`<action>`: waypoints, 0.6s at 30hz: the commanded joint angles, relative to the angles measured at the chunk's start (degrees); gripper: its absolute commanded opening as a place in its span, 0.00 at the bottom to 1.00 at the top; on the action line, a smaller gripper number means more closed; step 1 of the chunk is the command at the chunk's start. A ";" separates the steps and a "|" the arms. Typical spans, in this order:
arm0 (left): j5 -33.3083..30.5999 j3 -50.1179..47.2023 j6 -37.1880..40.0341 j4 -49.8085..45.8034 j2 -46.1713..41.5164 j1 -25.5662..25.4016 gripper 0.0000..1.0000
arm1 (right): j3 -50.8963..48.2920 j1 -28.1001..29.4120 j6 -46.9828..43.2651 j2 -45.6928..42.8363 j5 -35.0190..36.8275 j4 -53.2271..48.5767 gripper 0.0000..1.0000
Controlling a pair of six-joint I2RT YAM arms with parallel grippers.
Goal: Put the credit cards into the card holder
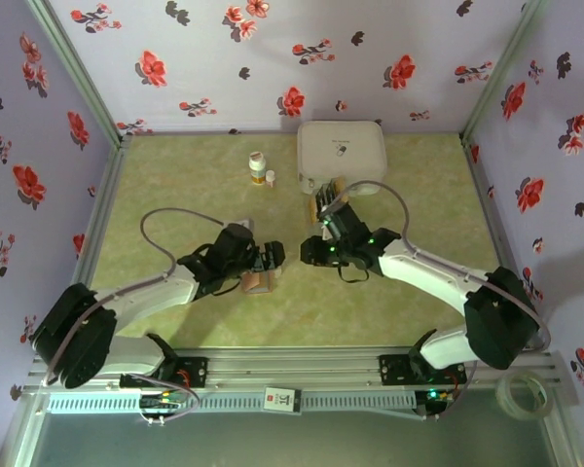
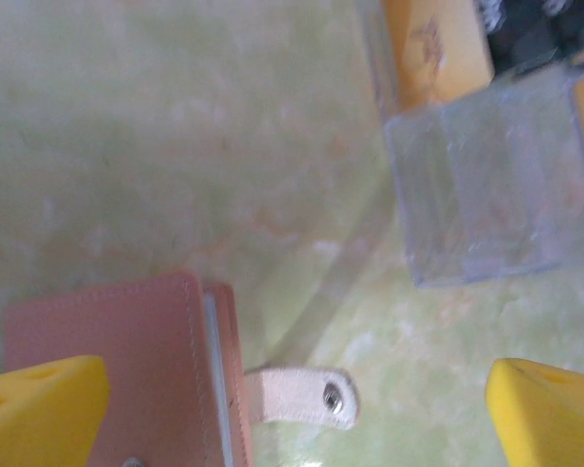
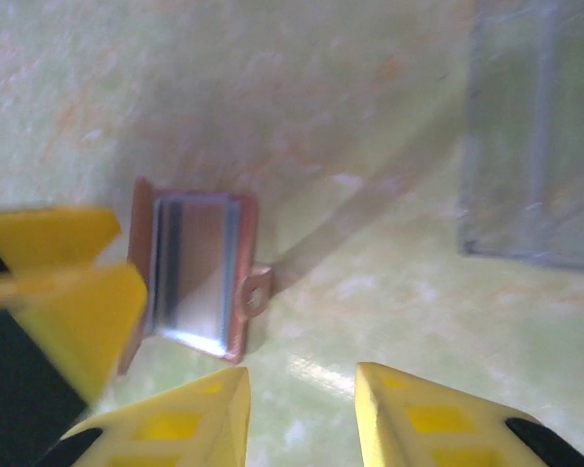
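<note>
My left fingers [image 2: 49,404] are spread as wide as they go and hold nothing, one of them over the card holder [image 2: 117,360], which lies on the desk [image 2: 175,146] with its snap strap [image 2: 302,397] sticking out. My right fingers [image 3: 438,418] are slightly parted and empty (the holder's grey inside faces them). Tan-gold credit cards [image 2: 436,49] stand at a clear box [image 2: 487,185] nearby.

left arm [image 1: 146,297]: reaches inward toward the middle, wrist angled down
left pincer [image 2: 297,413]: spread wide
right arm [image 1: 428,268]: elbow bent, forearm reaching inward
right pincer [image 3: 302,418]: tips narrowly apart
</note>
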 commanded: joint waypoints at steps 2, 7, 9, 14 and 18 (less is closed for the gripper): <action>-0.48 2.56 3.37 -5.82 -3.61 4.30 1.00 | 4.81 6.19 1.19 3.09 1.10 1.59 0.26; 0.89 2.60 3.84 -9.97 -6.77 11.07 1.00 | 11.52 11.57 0.35 8.16 2.19 1.44 0.20; 0.85 2.57 3.32 -12.05 -7.47 14.09 1.00 | 14.34 13.10 -0.19 10.77 2.03 1.10 0.18; 1.70 3.52 2.61 -17.26 -6.40 20.57 1.00 | 21.68 15.85 -1.73 18.75 1.27 -1.04 0.15; 2.82 3.75 3.47 -17.91 -4.67 22.13 1.00 | 23.68 16.18 -2.24 22.70 0.79 -1.18 0.12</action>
